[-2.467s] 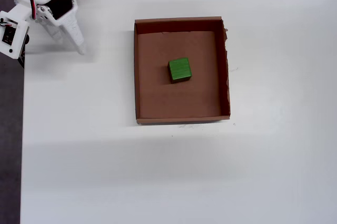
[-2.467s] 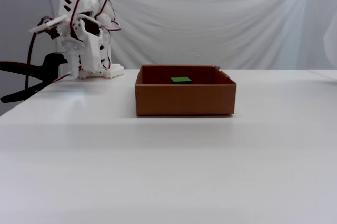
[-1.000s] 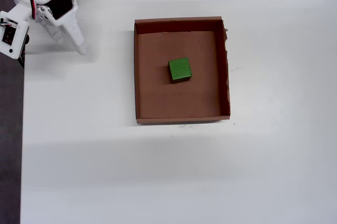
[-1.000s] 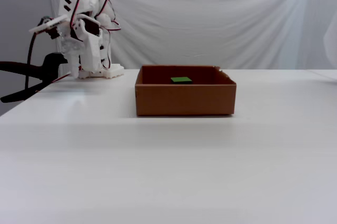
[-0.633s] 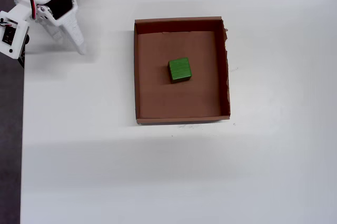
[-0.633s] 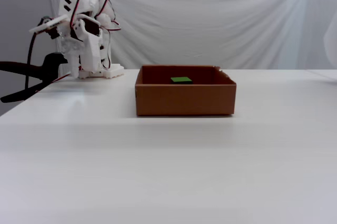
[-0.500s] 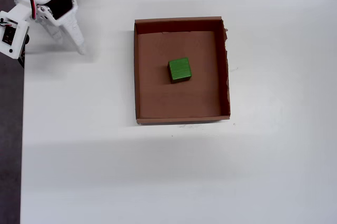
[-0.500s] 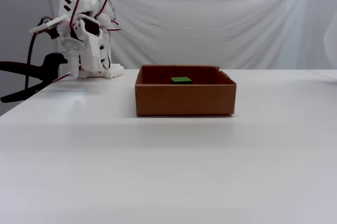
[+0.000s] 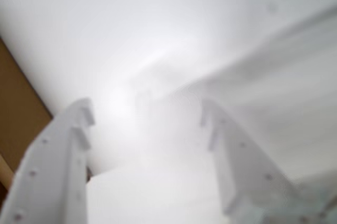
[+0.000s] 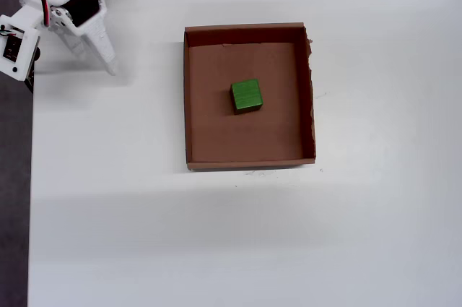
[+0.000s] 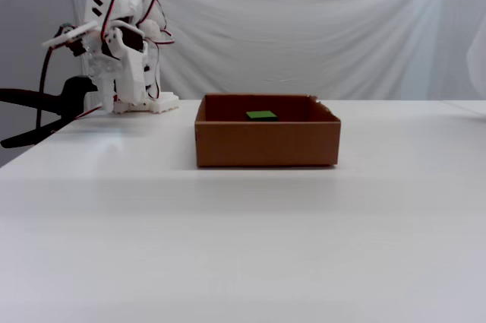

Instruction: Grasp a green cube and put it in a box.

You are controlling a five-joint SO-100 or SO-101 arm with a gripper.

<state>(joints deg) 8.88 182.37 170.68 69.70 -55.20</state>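
Green cube [image 10: 246, 95] sat inside the box [image 10: 195, 105], flat on the floor, roughly centred, slightly toward the far wall in the overhead view. Not touching any wall. In the fixed view only its top face [image 11: 262, 115] showed above the box's front wall [image 11: 266, 144].

Box was on the white table [image 10: 144, 235], square to the frame in the overhead view, right edge ragged.

Pincer [image 10: 101, 54] was at the top-left corner of the overhead view, well apart from the box, near the table's left edge. Arm folded back over its base in the fixed view, pincer [image 11: 129, 91] pointing down toward the table, above it.

Wrist view was blurry: two white fingers [image 9: 63, 166] rose from the bottom edge with a clear gap between them, so the pincer [image 9: 145, 116] was spread and held nothing. Only bare white table showed between the tips. Brown strip at the left edge of the wrist view; couldn't tell what it was.

White draped cloth [image 11: 304, 34] formed the backdrop in the fixed view. A black clamp [image 11: 45, 106] stuck out at the left, beside the arm's base.
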